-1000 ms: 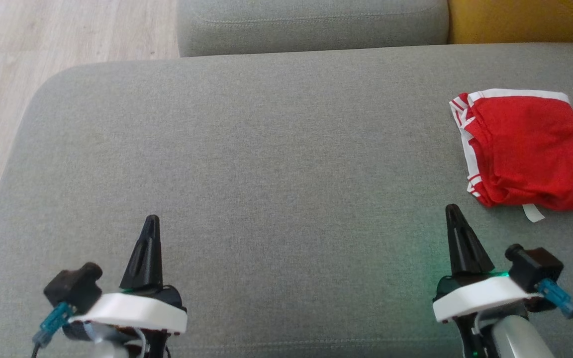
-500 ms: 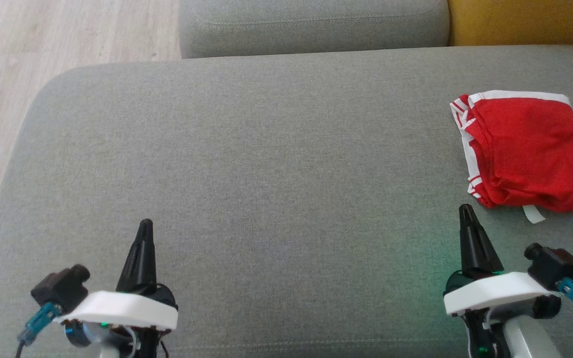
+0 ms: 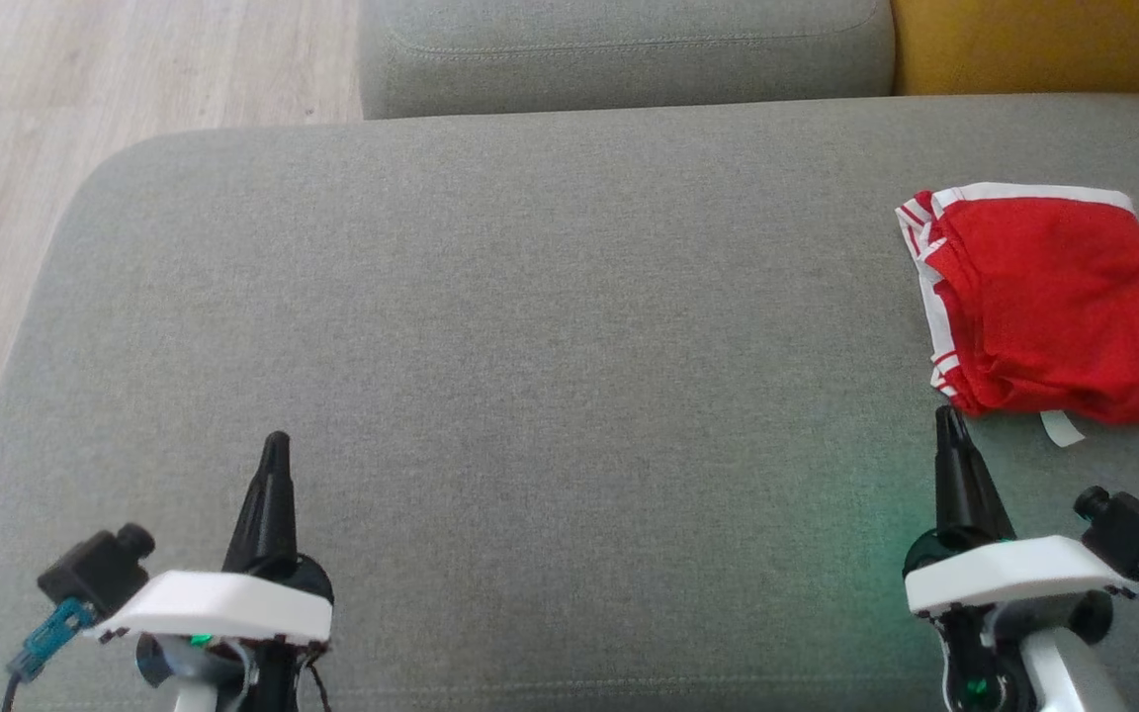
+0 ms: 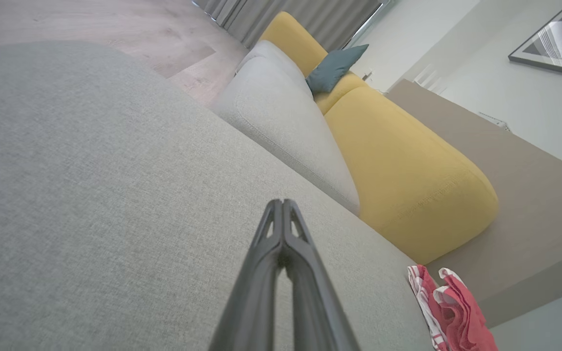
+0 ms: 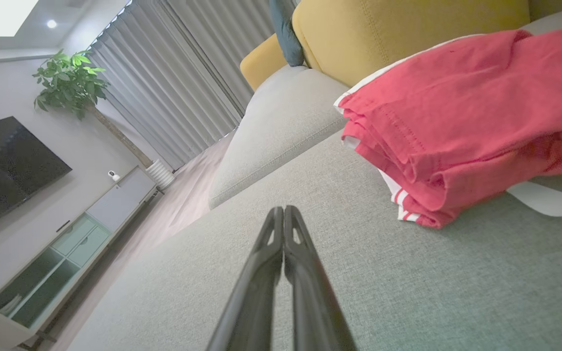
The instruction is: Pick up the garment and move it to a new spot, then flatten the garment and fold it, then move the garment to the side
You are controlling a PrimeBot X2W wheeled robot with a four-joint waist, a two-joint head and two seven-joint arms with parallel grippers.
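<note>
Garment (image 3: 1054, 297) near closed, empty right fingers (image 3: 963, 475)

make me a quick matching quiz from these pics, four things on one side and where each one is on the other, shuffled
Things
1. garment
2. left gripper
3. right gripper
4. teal pillow

Places
a. resting against the yellow sofa section
b. tips close to the garment's striped near corner, apart from it
c. folded at the right end of the grey cushion
d. over bare grey cushion at the lower left of the head view, far from the garment

Pairs: 1-c, 2-d, 3-b, 4-a
</note>
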